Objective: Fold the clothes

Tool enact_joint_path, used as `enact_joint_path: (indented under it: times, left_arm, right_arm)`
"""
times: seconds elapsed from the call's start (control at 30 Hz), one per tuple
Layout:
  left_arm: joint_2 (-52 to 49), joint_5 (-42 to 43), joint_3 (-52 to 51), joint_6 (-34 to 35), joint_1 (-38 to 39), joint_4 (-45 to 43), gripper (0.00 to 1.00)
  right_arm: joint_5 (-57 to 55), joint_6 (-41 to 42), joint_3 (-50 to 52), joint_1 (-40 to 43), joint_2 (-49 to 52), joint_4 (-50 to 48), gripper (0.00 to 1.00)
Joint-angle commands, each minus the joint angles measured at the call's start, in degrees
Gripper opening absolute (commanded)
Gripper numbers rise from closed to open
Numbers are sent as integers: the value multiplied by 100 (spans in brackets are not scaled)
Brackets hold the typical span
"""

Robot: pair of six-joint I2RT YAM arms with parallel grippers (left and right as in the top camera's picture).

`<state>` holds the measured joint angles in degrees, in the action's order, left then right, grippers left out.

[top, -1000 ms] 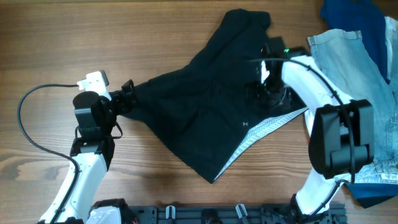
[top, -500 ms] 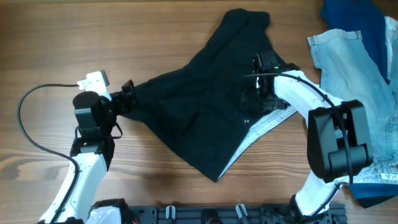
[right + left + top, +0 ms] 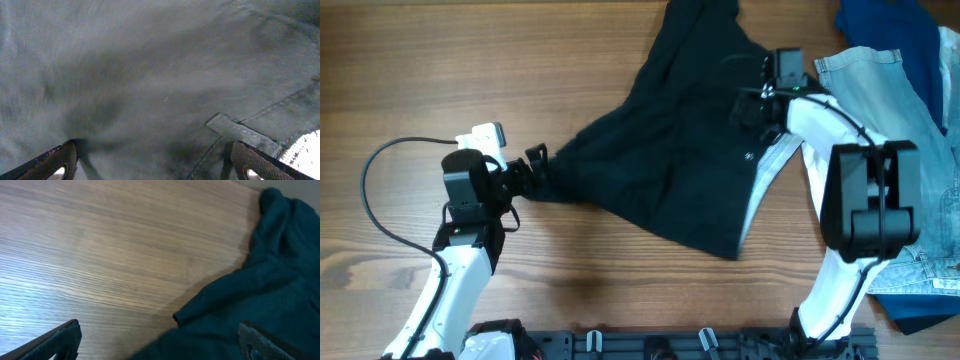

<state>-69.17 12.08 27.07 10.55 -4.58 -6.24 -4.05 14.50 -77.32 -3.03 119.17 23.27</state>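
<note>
**While both pincers stand released, the shorts lie flat mid-table**

Your left arm comes up from the near edge, with its wrist bent right. The left gripper (image 3: 532, 170) points at the tip of one leg of the black shorts (image 3: 670, 160), jaws spread wide and gripping nothing. In its wrist view the fabric edge lies between the fingers; you can't tell contact from that.

Your right arm reaches far out, elbow high, with its wrist turned left over the waist end. The right gripper (image 3: 750, 105) is also wide open, pressing on and dragging the black cloth, a belt loop (image 3: 240, 132) just beside one finger.

White lining (image 3: 760, 185) shows along the shorts' right edge. Pale blue denim (image 3: 880, 80) and a dark blue garment (image 3: 885, 25) lie to the far right of the table (image 3: 470, 60).
</note>
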Motion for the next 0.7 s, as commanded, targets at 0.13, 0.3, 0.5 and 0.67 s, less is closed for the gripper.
enact_joint_path:
  times: [0.13,0.3,0.5,0.67]
  left_arm:
    - [-24,713,92,138,26,214,100]
    - [-205,1342,92,234,81,216,100]
    - [-678,2304,92,186,492,24,100]
    - [-1167,2315,92,142,861,26,100]
  right_arm:
    - [446,-520,-1720,457,501,1104,100]
    - [1635,-922,-3226,455,468,2533,100]
    - [3268,-1163,-3901,455,302,3198,100]
    - [3239,-1235,-3893,455,262,3432,100]
